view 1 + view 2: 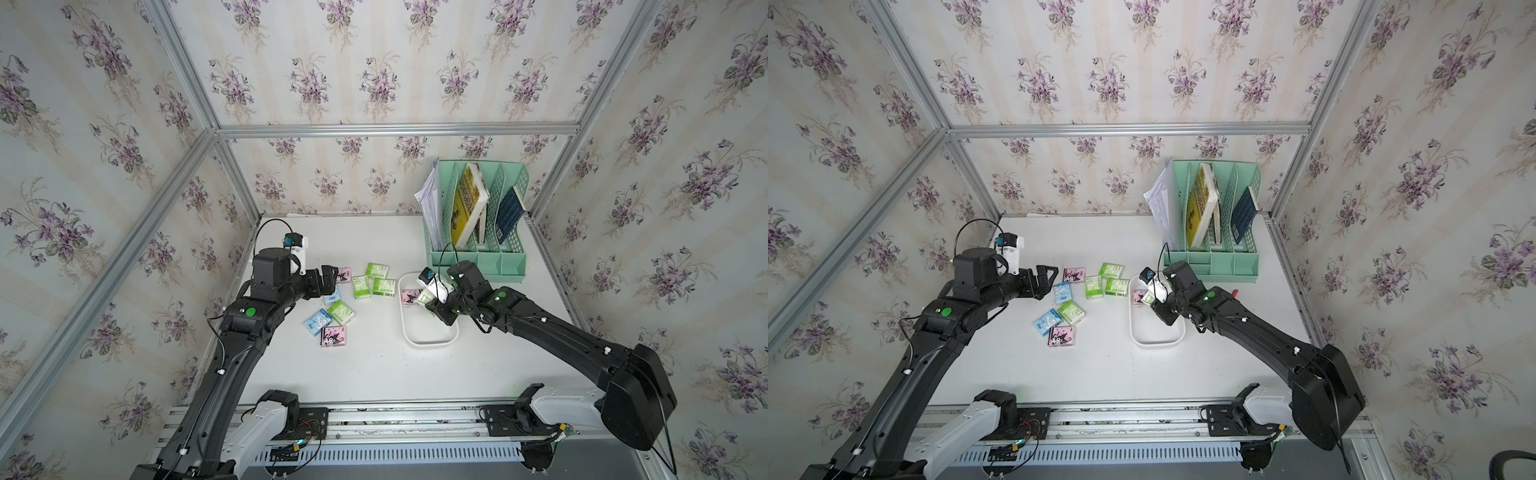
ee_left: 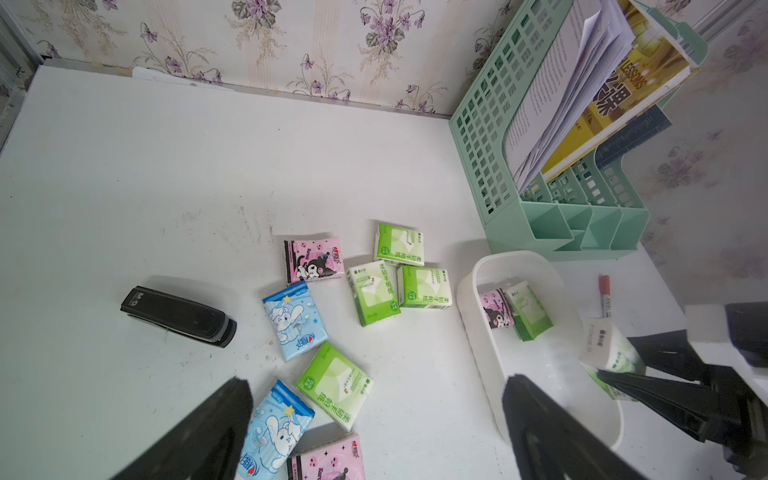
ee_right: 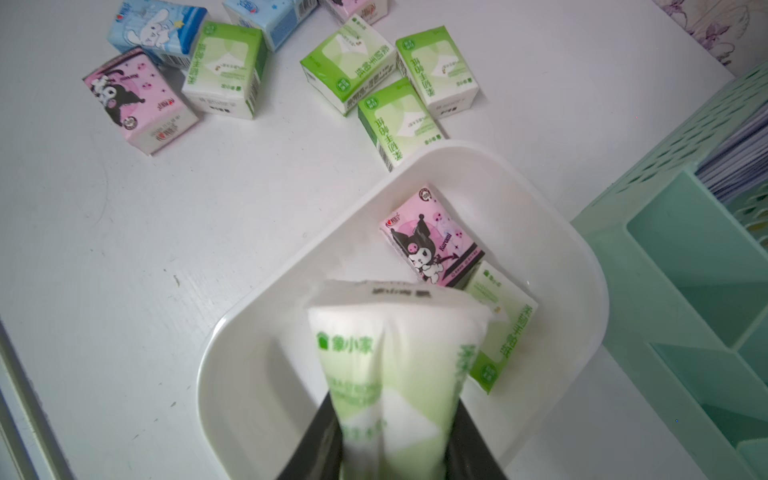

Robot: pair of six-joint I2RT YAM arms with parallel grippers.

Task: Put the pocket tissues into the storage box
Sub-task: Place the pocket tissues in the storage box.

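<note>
Your right end effector (image 3: 392, 419) is clamped on a green-and-white soft pocket tissue pack (image 3: 395, 345), holding it over the shallow white plastic storage box (image 3: 266, 374). Inside the box, at the end nearest the mint green file organizer (image 1: 478, 249), a pink pack with a dark cartoon figure (image 3: 432, 245) and another green pack (image 3: 503, 332) lie touching. Your left end effector (image 2: 376, 390) hangs with its jaws wide apart and empty above the loose packs (image 1: 341, 311). Eight of them lie on the white table (image 1: 374, 374) beside the box: four green, two pink, two light blue.
</note>
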